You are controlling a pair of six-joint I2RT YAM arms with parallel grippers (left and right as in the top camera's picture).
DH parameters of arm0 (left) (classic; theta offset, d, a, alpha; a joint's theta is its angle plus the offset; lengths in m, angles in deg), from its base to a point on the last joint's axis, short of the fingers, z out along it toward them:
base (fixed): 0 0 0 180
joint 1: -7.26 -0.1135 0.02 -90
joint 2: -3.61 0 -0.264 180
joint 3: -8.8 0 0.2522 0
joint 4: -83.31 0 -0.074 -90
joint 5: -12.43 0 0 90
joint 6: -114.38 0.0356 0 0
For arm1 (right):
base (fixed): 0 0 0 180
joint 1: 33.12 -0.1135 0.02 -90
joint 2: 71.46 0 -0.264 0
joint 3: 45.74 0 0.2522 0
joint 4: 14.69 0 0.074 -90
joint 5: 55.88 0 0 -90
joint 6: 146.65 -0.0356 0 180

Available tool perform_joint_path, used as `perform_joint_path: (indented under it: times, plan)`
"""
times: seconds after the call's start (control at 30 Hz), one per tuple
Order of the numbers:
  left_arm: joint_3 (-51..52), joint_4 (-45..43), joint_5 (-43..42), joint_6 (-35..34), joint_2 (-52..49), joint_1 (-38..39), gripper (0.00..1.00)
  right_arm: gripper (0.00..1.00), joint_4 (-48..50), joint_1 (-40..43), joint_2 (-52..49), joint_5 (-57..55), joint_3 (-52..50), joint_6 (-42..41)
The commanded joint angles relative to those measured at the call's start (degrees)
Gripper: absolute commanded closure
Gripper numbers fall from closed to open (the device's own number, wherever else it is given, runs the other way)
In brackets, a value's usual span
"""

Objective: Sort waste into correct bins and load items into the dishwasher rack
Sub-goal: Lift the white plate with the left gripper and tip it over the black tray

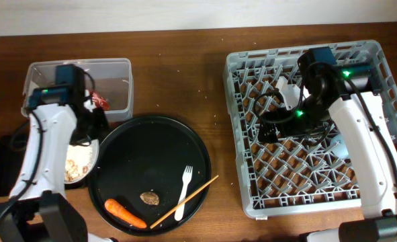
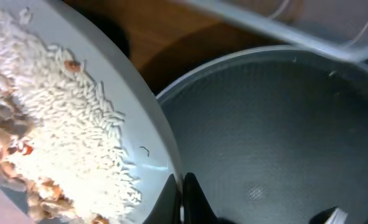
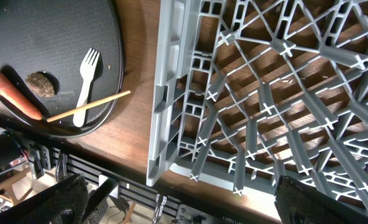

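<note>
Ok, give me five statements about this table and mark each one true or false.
1. The white plastic fork lies on the large round black tray. True.
2. The red crumpled wrapper lies in the clear plastic rectangular tub. True.
3. The orange carrot sits in that tub. False: it lies on the round black tray.
4. The pale grey-white round plate carries pale rice. True.
5. The right gripper is shut on the fork. False: it is open and empty over the large square grey plastic dishwasher rack.
</note>
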Motion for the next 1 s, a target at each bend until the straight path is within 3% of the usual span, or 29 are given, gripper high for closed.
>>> perform_joint_path:
  times: [0.0, 0.17, 0.3, 0.37, 0.6, 0.77, 0.97]
  plan:
    - [-1.03, -1.29, -9.77, 6.29, 1.53, -5.18, 1.00, 0.02, -0.02, -0.11, 0.35, -0.52, -0.24, 0.59]
    - [-1.03, -2.60, -18.86, 10.23, 1.53, -12.59, 0.99, 0.01, -0.04, -0.11, 0.35, -0.52, -0.24, 0.59]
    - [-1.03, -3.30, -31.47, 15.93, 1.53, -17.00, 1.00, 0.01, -0.02, -0.11, 0.35, -0.52, -0.24, 0.59]
    - [-1.03, -2.62, -41.79, 19.63, 1.53, -21.09, 0.99, 0.02, -0.02, -0.11, 0.35, -0.52, -0.24, 0.59]
    - [-1.01, 1.49, -60.04, 28.74, 1.53, -30.29, 0.99, 0.01, -0.02, -0.09, 0.28, -0.55, -0.24, 0.59]
    - [-0.24, 3.30, -62.51, 29.07, 1.51, -35.26, 1.00, 0.01, -0.02, -0.09, 0.31, -0.55, -0.24, 0.59]
    - [-0.24, 3.37, -62.55, 29.07, 1.51, -35.89, 1.00, 0.02, -0.04, -0.09, 0.28, -0.52, -0.24, 0.57]
